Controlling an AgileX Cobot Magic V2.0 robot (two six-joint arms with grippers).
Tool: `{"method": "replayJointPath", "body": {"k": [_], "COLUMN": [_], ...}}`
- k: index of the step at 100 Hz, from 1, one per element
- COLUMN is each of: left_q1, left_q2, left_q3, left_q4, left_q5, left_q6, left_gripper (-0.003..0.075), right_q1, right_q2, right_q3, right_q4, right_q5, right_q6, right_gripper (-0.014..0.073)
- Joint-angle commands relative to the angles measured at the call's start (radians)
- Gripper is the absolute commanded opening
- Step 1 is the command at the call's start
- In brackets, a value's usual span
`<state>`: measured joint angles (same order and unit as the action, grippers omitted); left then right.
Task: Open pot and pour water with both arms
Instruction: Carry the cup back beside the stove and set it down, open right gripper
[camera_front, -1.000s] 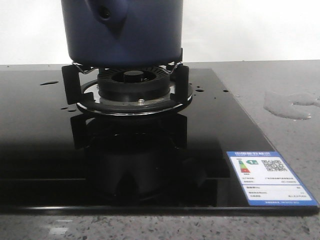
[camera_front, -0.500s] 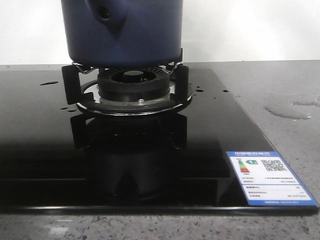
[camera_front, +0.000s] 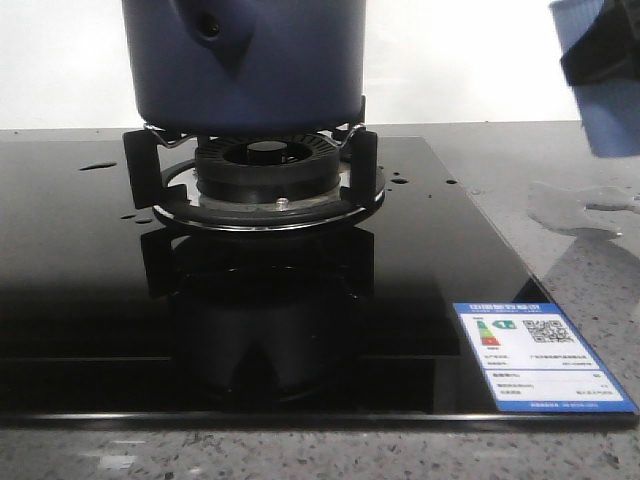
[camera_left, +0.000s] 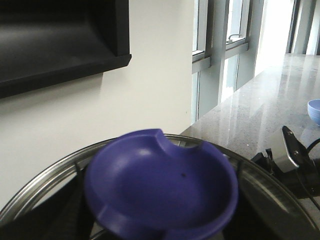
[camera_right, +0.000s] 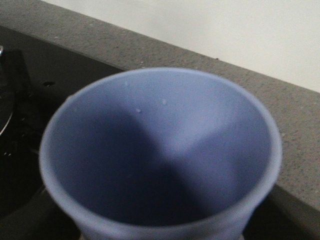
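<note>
Pot (camera_front: 245, 65) on burner, fingers unseen

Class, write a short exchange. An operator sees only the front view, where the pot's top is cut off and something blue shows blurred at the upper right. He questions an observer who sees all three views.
Operator: What is the blue blur at my upper right?
Observer: A light blue cup. The right wrist view looks straight into its mouth, where a few droplets sit on the inner wall.
Operator: The pot is cropped for me. What is at its top?
Observer: The left wrist view shows a lid with a metal rim and a dark blue knob at its middle.
</note>
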<state>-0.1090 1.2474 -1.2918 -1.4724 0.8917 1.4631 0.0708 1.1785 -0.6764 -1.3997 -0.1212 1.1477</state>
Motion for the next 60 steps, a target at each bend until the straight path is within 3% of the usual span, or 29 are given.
{"method": "replayJointPath", "body": {"k": [1, 32, 60], "left_q1": [-0.001, -0.001, -0.001], "left_q2": [-0.017, -0.015, -0.009], "left_q3": [-0.028, -0.028, -0.028], "left_q4": [-0.108, -0.13, -0.132], "left_q5": [-0.002, 0.005, 0.023], "left_q6": [0.004, 0.025, 0.025], "left_gripper": [0.0306, 0.0306, 0.0306], "right_q1": [-0.024, -0.092, -0.092], "right_q2": [-0.028, 0.018, 0.056], "right_q3": [-0.01, 0.01, 0.01], "right_q4": [-0.005, 0.025, 0.025], "right_q5": [-0.077, -0.284, -0.288], "right_q6": [0.005, 0.003, 0.003], "right_gripper": [0.0318, 0.0318, 0.0321]}}
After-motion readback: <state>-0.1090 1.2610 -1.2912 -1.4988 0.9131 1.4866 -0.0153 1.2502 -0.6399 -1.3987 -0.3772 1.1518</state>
